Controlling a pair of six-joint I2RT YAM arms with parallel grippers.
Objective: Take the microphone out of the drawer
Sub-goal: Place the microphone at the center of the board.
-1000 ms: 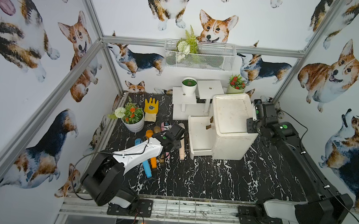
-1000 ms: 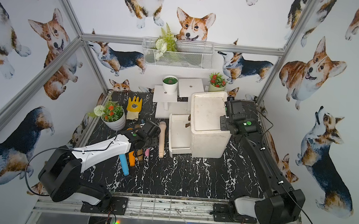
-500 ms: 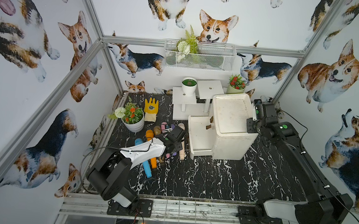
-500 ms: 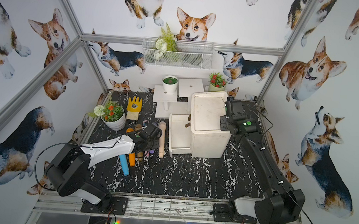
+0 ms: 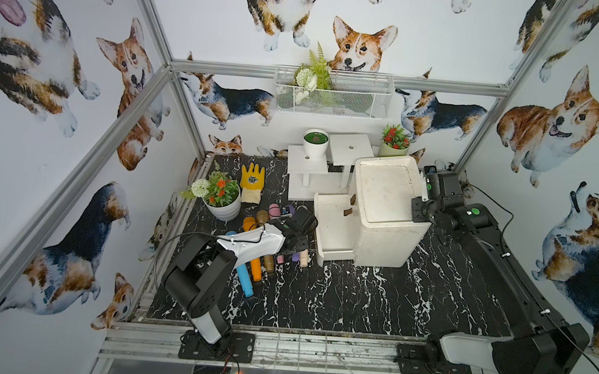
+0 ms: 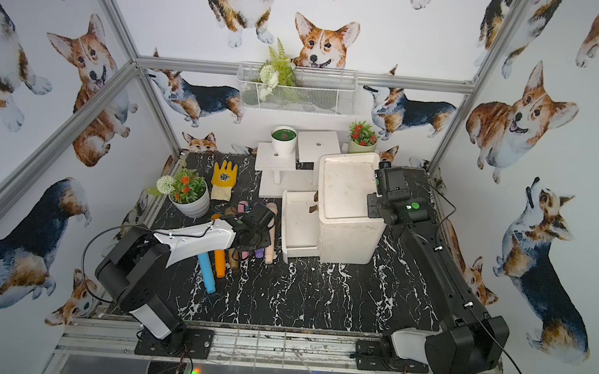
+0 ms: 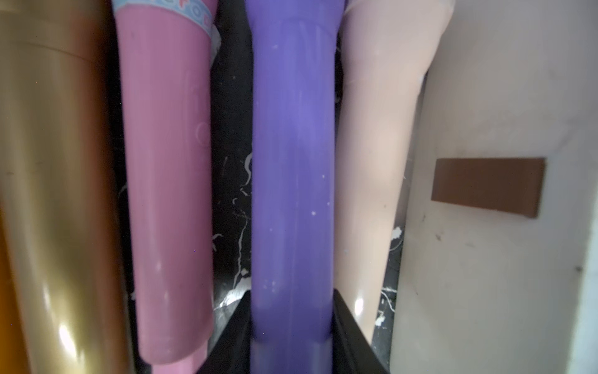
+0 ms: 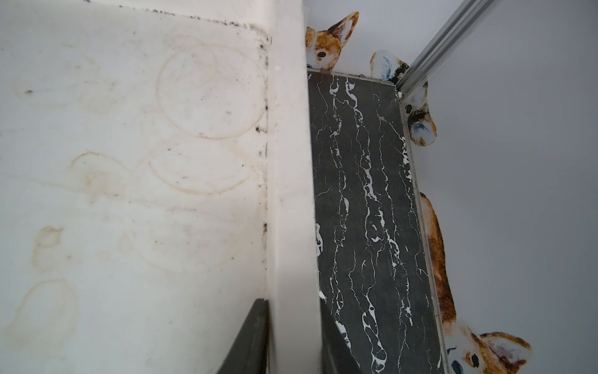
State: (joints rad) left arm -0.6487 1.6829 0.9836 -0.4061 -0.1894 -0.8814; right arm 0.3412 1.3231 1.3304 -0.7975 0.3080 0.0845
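Observation:
My left gripper (image 7: 291,301) is shut on a purple microphone (image 7: 291,162), one black finger on each side of its handle. The microphone lies low over the black marble table in a row with others, between a pink one (image 7: 168,194) and a beige one (image 7: 372,178). In both top views the left gripper (image 5: 295,238) (image 6: 253,233) sits just left of the open white drawer (image 5: 334,232) (image 6: 299,229), whose inside shows only white. My right gripper (image 8: 294,307) (image 5: 420,203) is shut on the raised rim (image 8: 291,162) of the white cabinet's top (image 5: 389,193).
Blue (image 5: 244,278), orange (image 5: 255,270) and gold (image 7: 48,194) microphones lie in the same row. A flower pot (image 5: 220,197) and a yellow glove (image 5: 252,183) stand behind it. White stands with a cup (image 5: 315,142) are at the back. The drawer front's brown handle (image 7: 488,187) is close by.
My left arm has shifted a little toward the front and the drawer, with the purple microphone still in its grip. The right arm has not moved.

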